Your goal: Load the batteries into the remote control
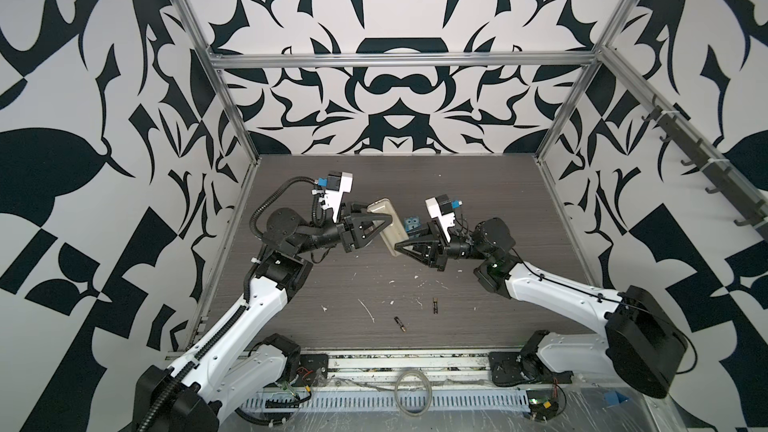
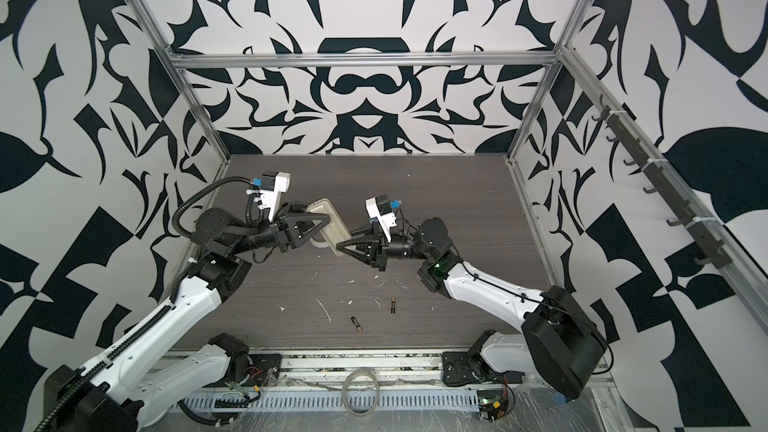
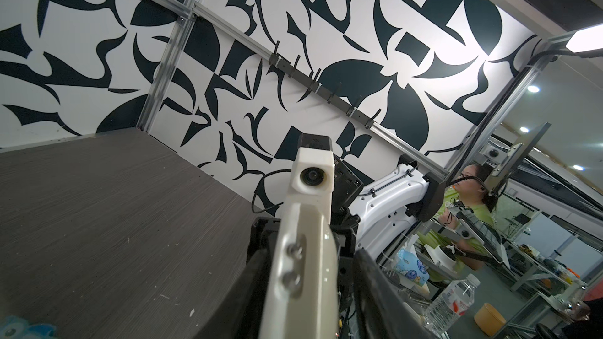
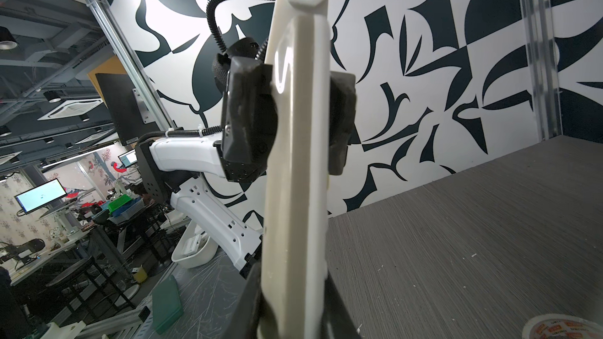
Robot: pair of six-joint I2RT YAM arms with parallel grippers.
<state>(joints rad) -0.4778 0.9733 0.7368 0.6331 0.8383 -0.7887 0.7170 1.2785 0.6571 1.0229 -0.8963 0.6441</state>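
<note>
The cream-white remote control (image 1: 388,228) hangs tilted above the table, held by my right arm. My left gripper (image 1: 381,218) is open around its far upper part; in the right wrist view its dark pads (image 4: 248,115) sit on both sides of the remote control (image 4: 297,158). My right gripper (image 1: 401,242) is shut on its near lower end. The left wrist view shows two metal contacts in a recess of the remote control (image 3: 303,207). Two slim black batteries lie apart on the near table, one (image 1: 401,324) toward the front and one (image 1: 435,306) to its right.
A blue owl figure (image 1: 411,224) stands behind the remote. A tape roll (image 4: 561,326) lies on the table below the grippers. White crumbs (image 1: 368,311) are scattered near the batteries. A clear cable loop (image 1: 411,392) lies over the front rail.
</note>
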